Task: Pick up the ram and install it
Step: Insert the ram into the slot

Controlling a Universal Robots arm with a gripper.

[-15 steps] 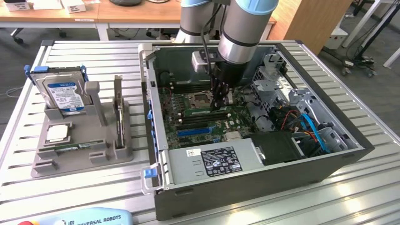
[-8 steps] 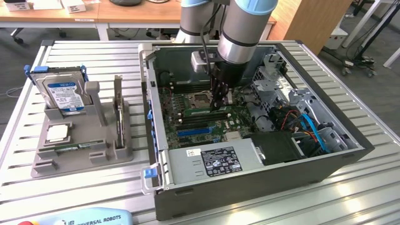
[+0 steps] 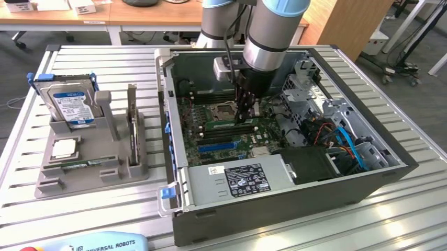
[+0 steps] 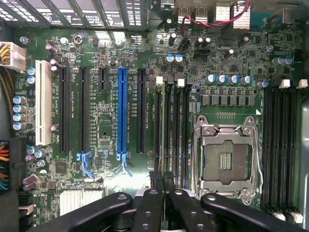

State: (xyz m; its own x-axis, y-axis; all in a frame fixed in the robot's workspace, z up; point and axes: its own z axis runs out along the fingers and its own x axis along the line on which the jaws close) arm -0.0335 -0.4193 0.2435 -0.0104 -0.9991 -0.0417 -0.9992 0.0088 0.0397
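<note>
- Closest to the wrist lens, the gripper [image 4: 161,180] has its black fingers [image 4: 150,205] drawn almost together, with only a sliver between the tips. They seem to pinch a thin board by its faces, which leaves its lower edge free to meet a slot.
- Slatted metal table [image 3: 391,209] carries everything; the slats probably serve to fix the work in a known place.
- Computer case [image 3: 279,209] lies on its side with the panel off, so the arm can come straight down on the board inside.
- Robot arm [image 3: 276,31] stands upright over the case, with the gripper low among the memory slots beside the empty processor socket [image 3: 225,111].
- Motherboard [image 4: 104,130] faces up, its slots running parallel.
- Grey fixture [image 3: 77,183], at the exterior view's left of the case, keeps parts in separate pockets, likely for easy grasping. A hard drive [image 3: 70,104] stands upright, a square processor chip [image 3: 64,148] lies flat, and a slim green strip [image 3: 85,164] lies in front; I cannot identify it.
- Ram [image 4: 161,125], as I judge it, is the pale strip seen edge-on between the fingertips. It lines up with the memory slot farthest from the socket in that bank. Whether it is seated or just above the slot, I cannot tell.
</note>
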